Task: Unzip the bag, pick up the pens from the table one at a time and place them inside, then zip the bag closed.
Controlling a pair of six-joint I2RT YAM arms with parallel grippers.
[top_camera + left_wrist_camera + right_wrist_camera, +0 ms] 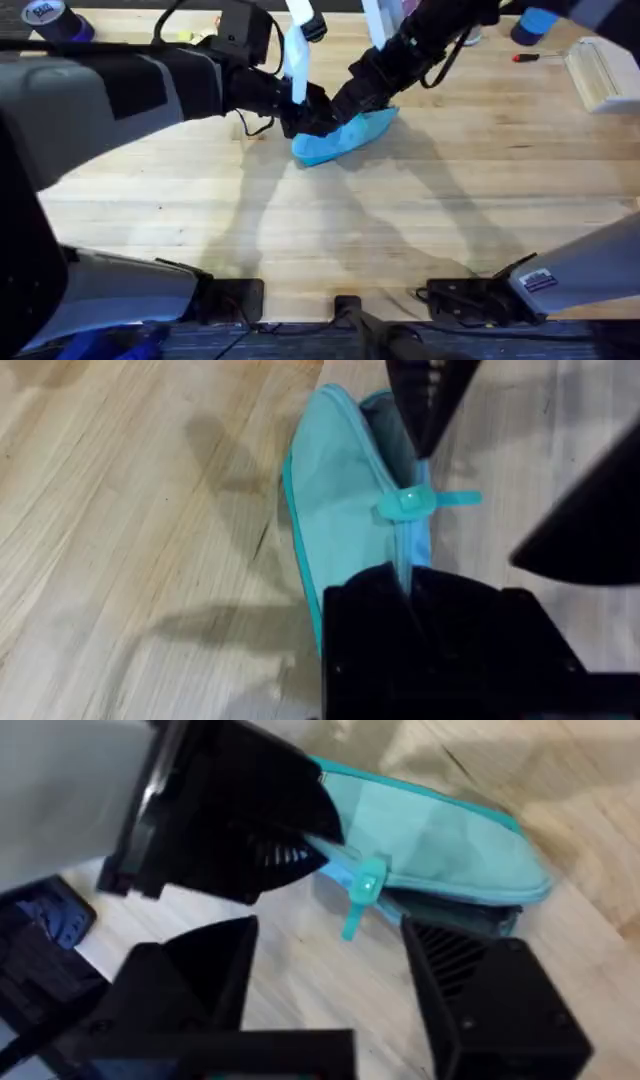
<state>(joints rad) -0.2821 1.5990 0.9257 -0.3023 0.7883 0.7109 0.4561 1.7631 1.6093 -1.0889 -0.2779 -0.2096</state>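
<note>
Both arms stretch forward, meeting over the turquoise pouch (345, 135) mid-table. Left gripper (290, 848) clenches the pouch's zipped end; right gripper (330, 980) hangs spread beside the teal pull (415, 501). Pale butcher-block table (400, 220) lies beneath.

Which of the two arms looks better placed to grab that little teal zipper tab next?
Probably the right. Its open gripper sits just in front of the teal pull, while the left gripper appears clamped on the bag end, steadying it.

Pale plank tabletop (400, 220) under even light, soft shadows across its middle; a light wooden block (603, 72) near the far right corner; a blue spool (55, 22) at the far left corner.
</note>
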